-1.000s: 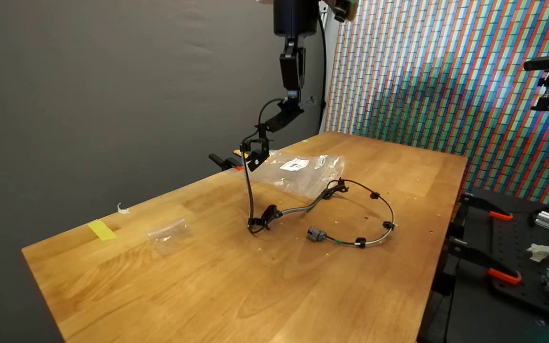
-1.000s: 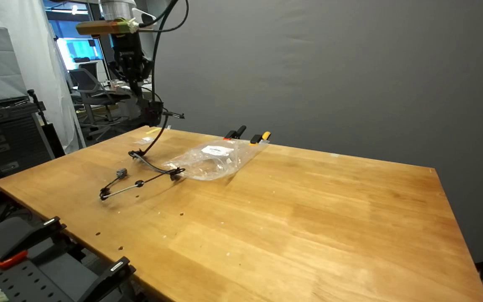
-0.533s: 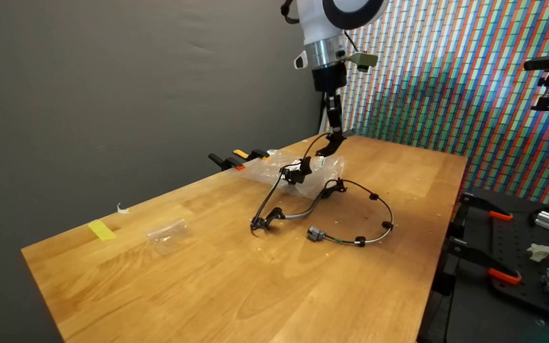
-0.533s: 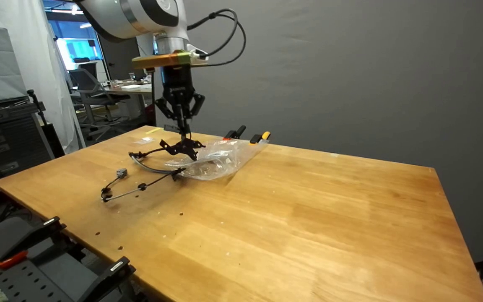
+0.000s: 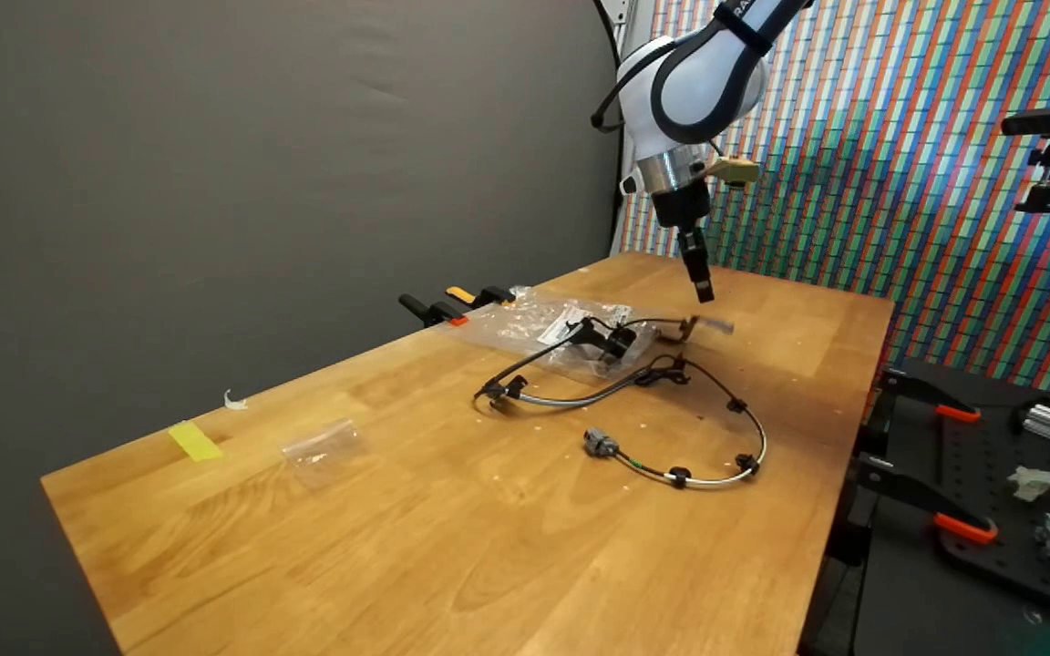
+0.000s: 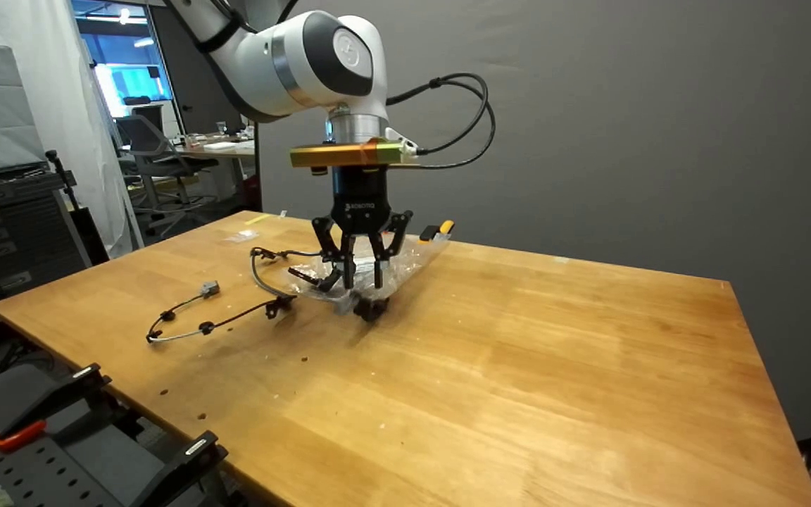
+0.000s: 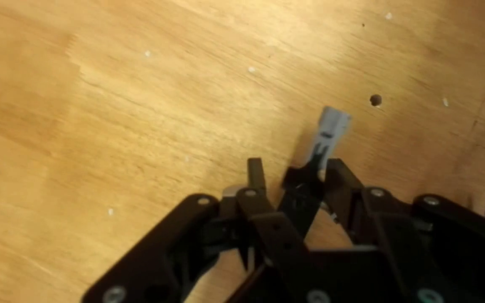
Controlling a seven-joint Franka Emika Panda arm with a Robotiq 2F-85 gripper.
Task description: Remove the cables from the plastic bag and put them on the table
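You've got most of this one, imo. Your honey-coloured wooden desk (image 6: 553, 366) is carrying the goods, and in an exterior view your big white-and-black robot arm (image 5: 698, 96) leans in over its far right. The long, thin black-and-grey cable harness (image 5: 571, 403) sprawls in a loose loop on the wood, with one bracketed stretch crossing the crinkly clear plastic bag (image 5: 530, 328) on the far side. I read that as lying on top, not inside, but can't swear every bit is free of the film. Glare hides whether anything else is in there, so check before you call it done.

Your jaws are spread and pinching nothing, just above the harness's far end and apart from it, so I'd count that end as just let go and still on its way down. The yellow-handled black clamp (image 6: 438, 231) sits at the bag's far edge. The little grey plastic plug (image 5: 600, 444) is on the wood at the near end of the loop. What's left, I think: maybe nudge that stretch off the bag, then back away.
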